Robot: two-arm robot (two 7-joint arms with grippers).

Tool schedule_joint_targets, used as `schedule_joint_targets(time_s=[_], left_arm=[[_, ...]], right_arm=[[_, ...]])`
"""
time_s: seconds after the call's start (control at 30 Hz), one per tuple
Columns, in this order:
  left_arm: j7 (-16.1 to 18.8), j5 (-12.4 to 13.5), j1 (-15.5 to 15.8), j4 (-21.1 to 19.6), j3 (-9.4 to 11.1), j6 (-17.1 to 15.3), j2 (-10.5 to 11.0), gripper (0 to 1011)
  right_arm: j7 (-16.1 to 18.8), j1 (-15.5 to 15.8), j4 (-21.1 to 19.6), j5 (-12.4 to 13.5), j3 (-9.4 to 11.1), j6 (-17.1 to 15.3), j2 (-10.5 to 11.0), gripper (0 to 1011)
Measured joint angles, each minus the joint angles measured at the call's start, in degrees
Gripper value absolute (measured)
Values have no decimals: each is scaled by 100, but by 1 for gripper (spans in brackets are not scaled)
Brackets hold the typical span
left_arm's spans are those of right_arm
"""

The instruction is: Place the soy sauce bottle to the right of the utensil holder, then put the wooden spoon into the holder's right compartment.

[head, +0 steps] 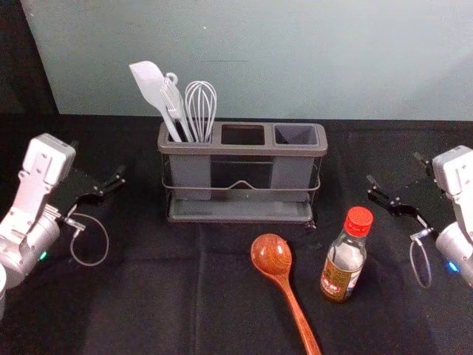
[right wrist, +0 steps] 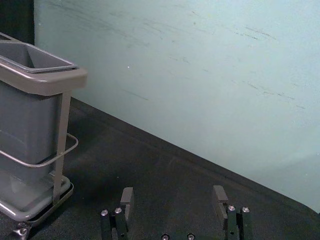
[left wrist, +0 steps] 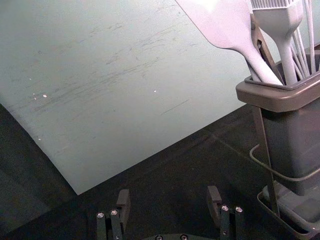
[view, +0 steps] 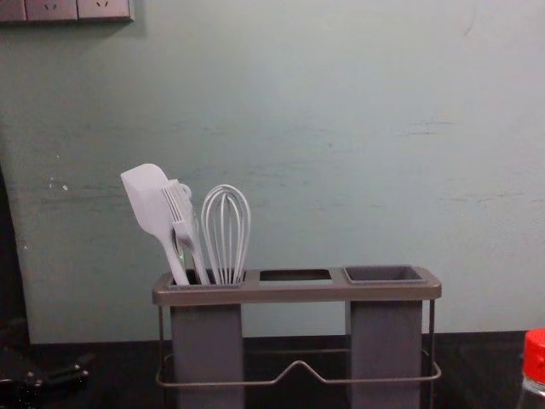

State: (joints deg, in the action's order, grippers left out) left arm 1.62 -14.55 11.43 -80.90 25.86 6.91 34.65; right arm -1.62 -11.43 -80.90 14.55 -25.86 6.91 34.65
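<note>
The utensil holder (head: pixel 240 207) stands upright at the middle back, white utensils in its left compartment; its middle opening and right compartment (head: pixel 295 134) hold nothing. In front of its right end the soy sauce bottle (head: pixel 344 260), red-capped, stands upright. Left of the bottle lies the wooden spoon (head: pixel 272 255), bowl toward the holder. My left gripper (head: pixel 99 160) is open, left of the holder; the left wrist view shows a gap between the fingers of this gripper (left wrist: pixel 169 196). Right of holder and bottle, my right gripper (head: pixel 394 168) is open too, the same gripper (right wrist: pixel 173 194) holding nothing.
A pale wall (head: pixel 295 66) rises behind the holder. Dark cloth (head: pixel 162 296) covers the table. The spatula (view: pixel 146 204) and whisk (view: pixel 226 226) stick up above the holder's left end. A socket panel (view: pixel 64 8) is on the wall at upper left.
</note>
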Motion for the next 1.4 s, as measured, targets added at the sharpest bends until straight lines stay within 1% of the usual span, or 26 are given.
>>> schedule_joint_targets(time_s=[1.33,1.4], left_arm=[[0,0,0,0,0,0,0,1005],[0,0,0,0,0,0,0,1005]], right_arm=[[0,0,0,0,0,0,0,1004],[6,21,-25,-2,25,0,1,1004]])
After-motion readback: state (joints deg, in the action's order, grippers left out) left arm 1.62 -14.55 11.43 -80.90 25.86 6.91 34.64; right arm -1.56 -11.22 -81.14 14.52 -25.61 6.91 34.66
